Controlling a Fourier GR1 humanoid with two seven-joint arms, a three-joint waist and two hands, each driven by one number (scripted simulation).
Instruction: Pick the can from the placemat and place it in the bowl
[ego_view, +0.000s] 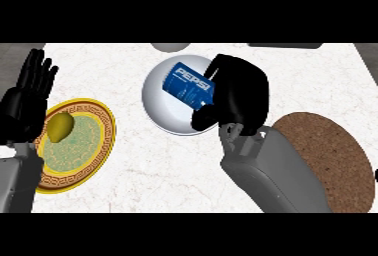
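While the robot's right hand (235, 95) is curling its black fingers round the blue cylindrical can (187, 86) with white lettering, that can is hanging tilted over the white round bowl (164, 115), its lower end down within the bowl's rim; whether it is touching the bowl's floor I cannot tell; the hand is hiding the can's right side, and the thumb is lying along the bowl's lower right rim; the grey forearm is coming in from the lower edge and crossing the left margin of the brown round cork placemat (341, 160), which is lying on the white marbled table (170, 165) to the right of the bowl, apart from the can; at the view's left the left hand (26, 95) is resting open, fingers straight and pointing up, holding nothing; just beside it, partly under its palm, a round plate (92, 150) with a yellow patterned rim and green centre is lying on the table, well apart from the bowl; a yellow pear-shaped fruit (59, 126) is sitting on the plate's upper left part; at the table's far edge a grey rounded object (171, 47) is showing only in part.
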